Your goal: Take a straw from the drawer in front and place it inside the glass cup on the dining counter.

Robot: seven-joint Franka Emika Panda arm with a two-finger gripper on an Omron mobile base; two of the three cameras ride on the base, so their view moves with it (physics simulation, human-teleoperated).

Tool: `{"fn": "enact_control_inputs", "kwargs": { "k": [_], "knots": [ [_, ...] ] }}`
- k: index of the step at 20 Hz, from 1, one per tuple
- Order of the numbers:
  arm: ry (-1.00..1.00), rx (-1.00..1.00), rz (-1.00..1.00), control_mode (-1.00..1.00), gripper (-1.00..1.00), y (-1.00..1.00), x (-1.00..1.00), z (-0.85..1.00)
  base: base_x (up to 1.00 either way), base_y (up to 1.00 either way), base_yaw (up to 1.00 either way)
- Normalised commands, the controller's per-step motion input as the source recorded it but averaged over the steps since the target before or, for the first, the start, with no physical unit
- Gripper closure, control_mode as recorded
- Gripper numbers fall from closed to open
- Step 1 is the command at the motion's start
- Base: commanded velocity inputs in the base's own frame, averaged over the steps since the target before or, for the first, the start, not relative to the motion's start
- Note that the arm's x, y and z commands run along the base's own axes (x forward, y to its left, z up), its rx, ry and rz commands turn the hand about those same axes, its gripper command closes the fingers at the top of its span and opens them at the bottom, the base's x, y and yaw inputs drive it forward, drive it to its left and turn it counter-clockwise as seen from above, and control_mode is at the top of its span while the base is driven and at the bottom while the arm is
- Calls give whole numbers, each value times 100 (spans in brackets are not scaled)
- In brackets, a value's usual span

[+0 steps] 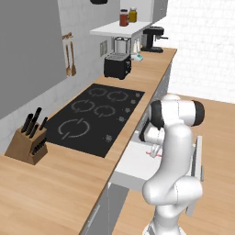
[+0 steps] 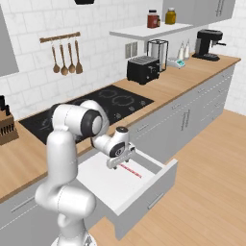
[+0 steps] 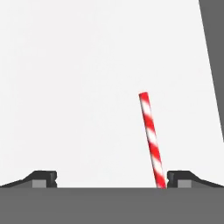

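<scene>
Spread wide and grasping nothing, the gripper [image 3: 111, 179] hangs low inside the open drawer [image 2: 144, 192], its fingertips [image 3: 43, 178] straddling the straw on the white floor. In the hand view the straw [image 3: 151, 138] lies flat on that floor, close beside the right-hand tip rather than centred between the two. To do the pick well, I would shift the hand sideways until the straw sits midway between the tips, then lower until they nearly touch the floor and close across its width; closing off-centre risks rolling it away. Besides the straw, the drawer seems to hold nothing else. It juts out beneath the wood worktop [image 2: 182, 77] carrying the black hob [image 1: 94, 114].
</scene>
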Motion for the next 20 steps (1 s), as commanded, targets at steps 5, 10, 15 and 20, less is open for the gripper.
{"fn": "enact_control_inputs", "kwargs": {
  "k": [5, 10, 15, 20],
  "knots": [
    [0, 0, 1, -100, -100, 0, 34, -22, 0, 0, 0],
    [0, 0, 1, -100, -100, 0, 24, -28, 0, 0, 0],
    [0, 0, 0, -100, -100, 0, 12, -33, 0, 0, 0],
    [0, 0, 0, -100, -100, 0, 6, -28, 0, 0, 0]
  ]
}}
